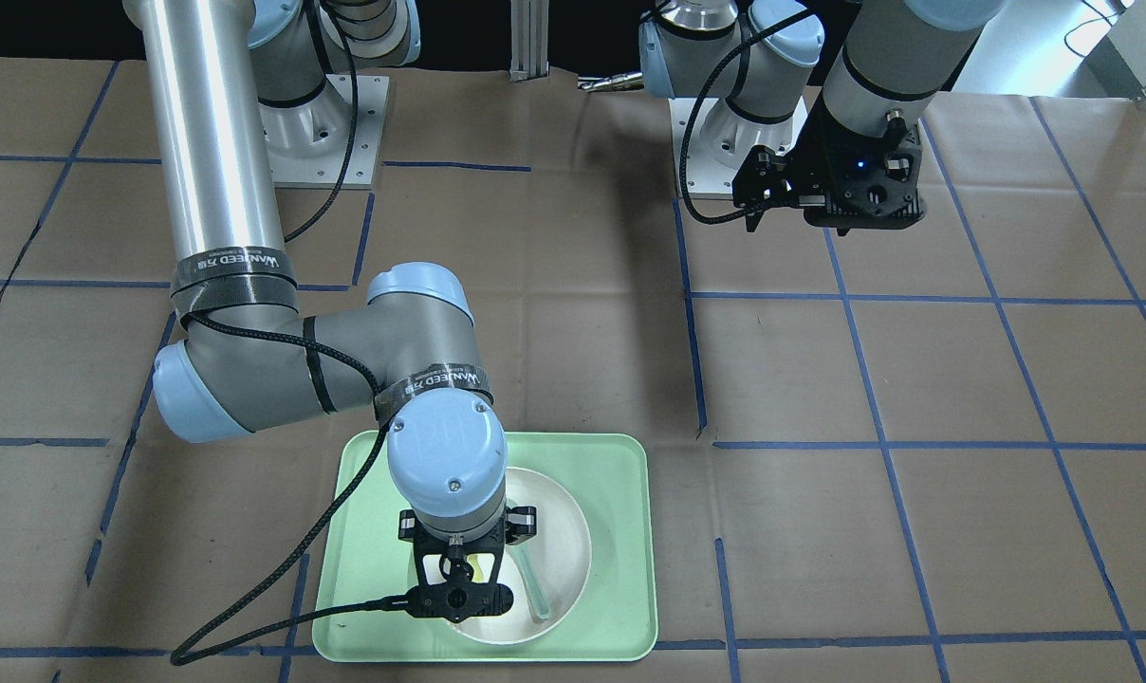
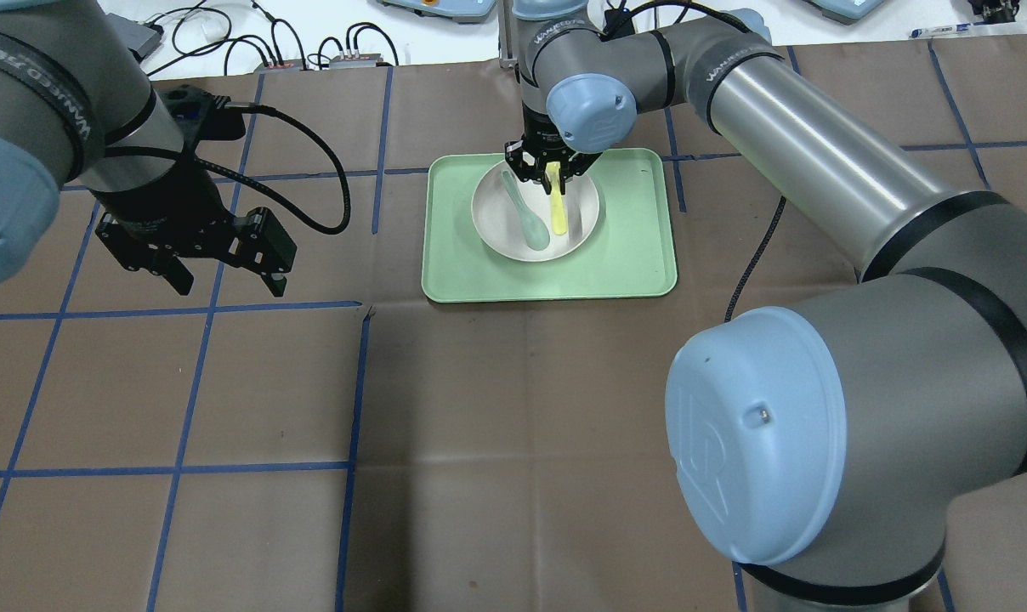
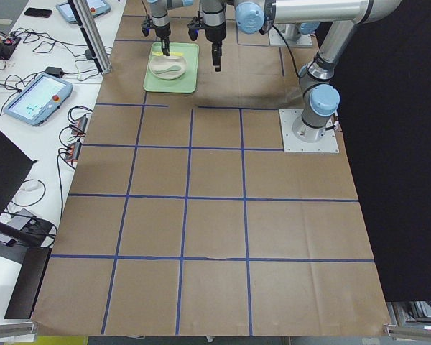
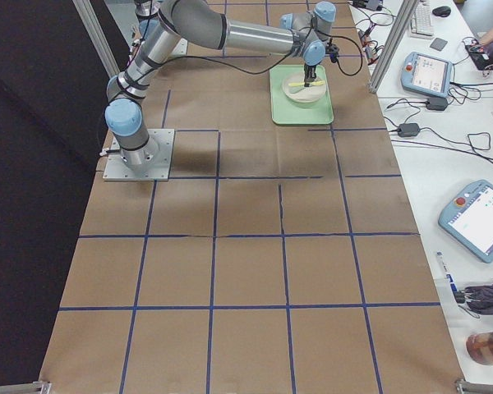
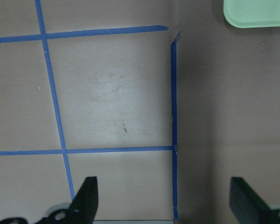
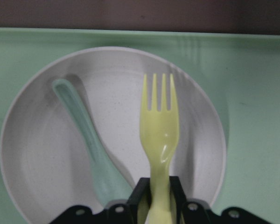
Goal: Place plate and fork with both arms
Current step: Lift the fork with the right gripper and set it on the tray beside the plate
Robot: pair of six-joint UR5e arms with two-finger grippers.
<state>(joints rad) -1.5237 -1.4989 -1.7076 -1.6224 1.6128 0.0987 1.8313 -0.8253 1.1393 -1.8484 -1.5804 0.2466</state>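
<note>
The off-white plate [image 2: 496, 228] sits in the pale green tray [image 2: 632, 255]. My right gripper [image 2: 552, 170] is shut on the handle of the pale yellow fork [image 2: 558, 208] and holds it over the plate. In the right wrist view the fork [image 6: 159, 126] points its tines across the plate [image 6: 37, 154] and casts a shadow on it. My left gripper [image 2: 229, 283] is open and empty above bare table, well to the left of the tray. Its fingers [image 5: 86, 196] stand wide apart in the left wrist view.
A grey-green spoon [image 2: 526, 217] lies in the plate beside the fork, also in the right wrist view [image 6: 88, 140]. Brown paper with blue tape lines [image 2: 356, 382] covers the table. Cables and pendants lie beyond the far table edge.
</note>
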